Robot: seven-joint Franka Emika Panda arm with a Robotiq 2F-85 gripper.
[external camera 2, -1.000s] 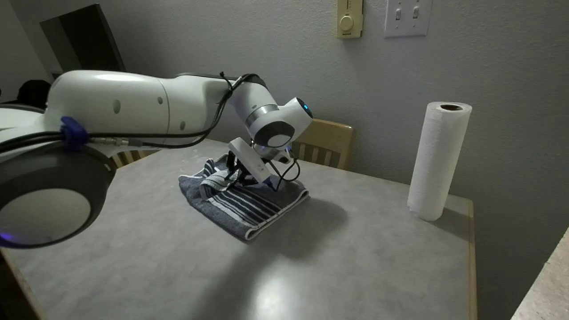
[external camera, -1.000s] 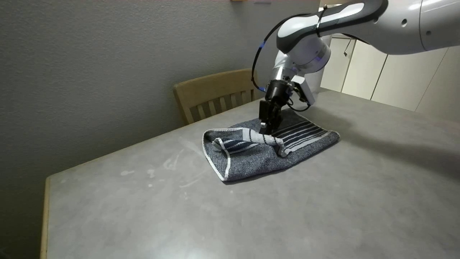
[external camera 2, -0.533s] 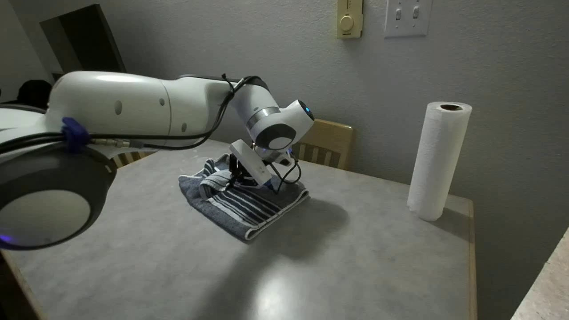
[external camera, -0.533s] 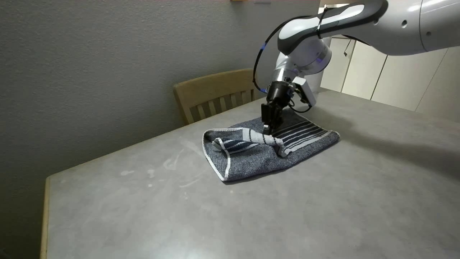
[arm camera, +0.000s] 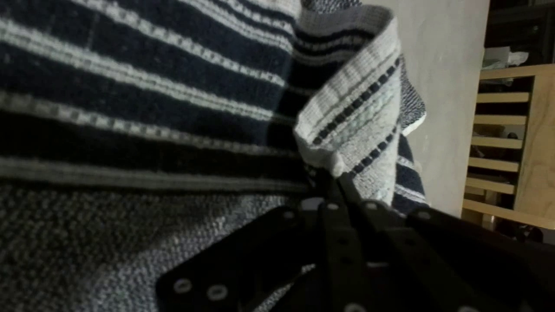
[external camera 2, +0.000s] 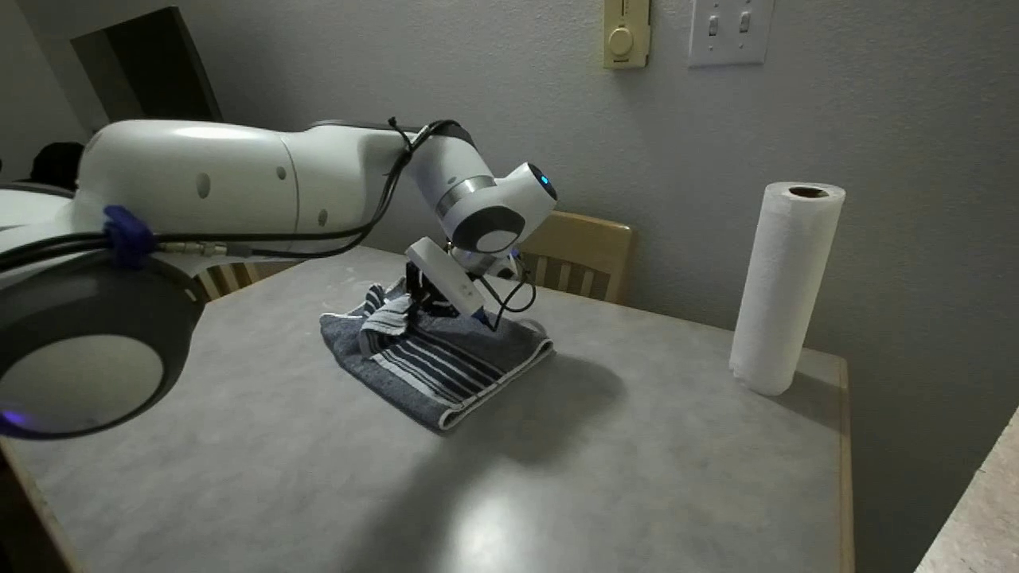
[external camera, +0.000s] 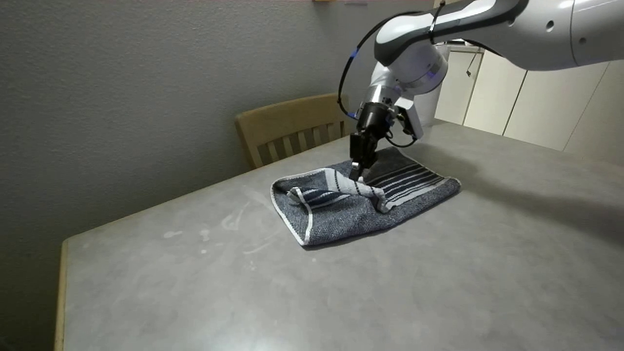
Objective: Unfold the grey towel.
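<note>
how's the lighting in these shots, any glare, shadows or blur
In both exterior views, glare whitens the table near the bottom edge and a soft shadow falls beside the grey towel; in the wrist view, the tool is nearly lost in black and the towel looks slightly soft at lower left; in an exterior view, the paper towel roll leans, perhaps from lens distortion.

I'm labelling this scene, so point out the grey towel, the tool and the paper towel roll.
Grey towel (external camera 2: 442, 365), in an exterior view: on its flat striped part.
Tool (arm camera: 336, 183), in the wrist view: midway between its fingertips.
Paper towel roll (external camera 2: 784, 291), in an exterior view: on the middle of its side.
</note>
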